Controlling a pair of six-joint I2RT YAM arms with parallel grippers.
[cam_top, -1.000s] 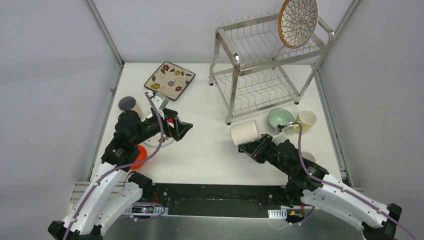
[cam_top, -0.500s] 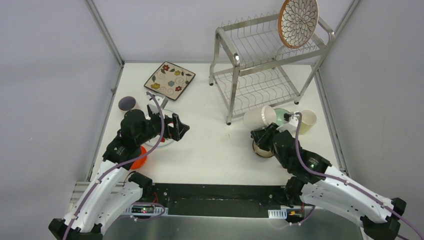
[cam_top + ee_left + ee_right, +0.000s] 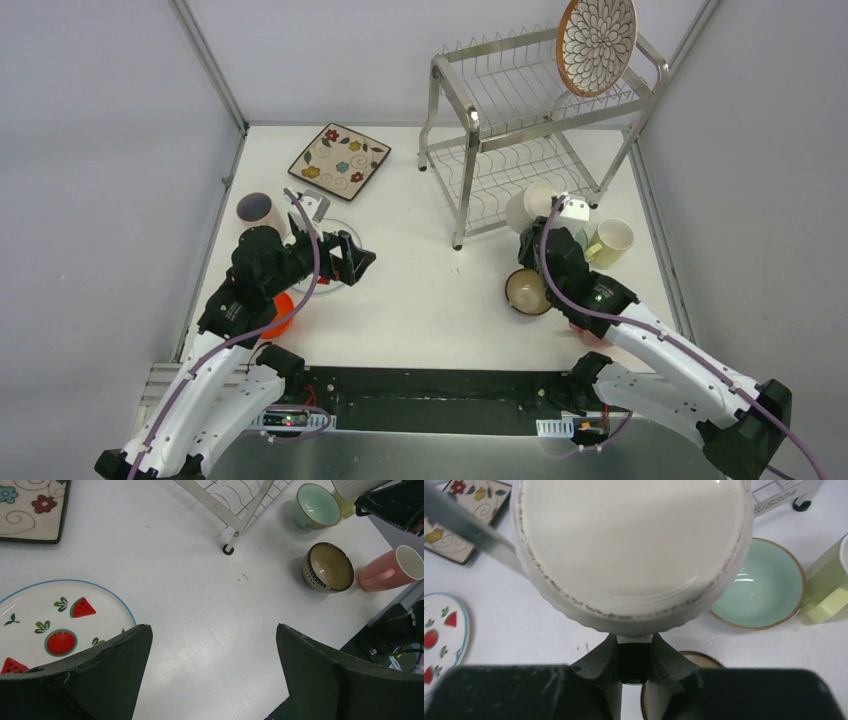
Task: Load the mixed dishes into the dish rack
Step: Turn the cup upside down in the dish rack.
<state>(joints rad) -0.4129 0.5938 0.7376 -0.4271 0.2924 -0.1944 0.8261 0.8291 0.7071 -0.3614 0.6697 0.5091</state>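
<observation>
**A:** From above, what is sitting in the dish rack [image 3: 469,118]?

**B:** Only the round petal plate [image 3: 597,42], standing on edge in the upper tier. The right gripper [image 3: 541,232] is clamping a white ribbed cup [image 3: 528,208] just in front of the lower shelf.

**A:** And the left wrist?

**B:** The left gripper [image 3: 212,630] is gaping wide, holding nothing, over the watermelon plate [image 3: 55,615]. The mint bowl [image 3: 316,506] and brown bowl [image 3: 327,567] are sitting empty. The pink cup [image 3: 392,569] is standing upright.

**A:** Right wrist?

**B:** Its fingers [image 3: 599,667] are pinching the cup's handle above the empty mint bowl, with a pale green cup [image 3: 826,590] sitting beside that.
</observation>
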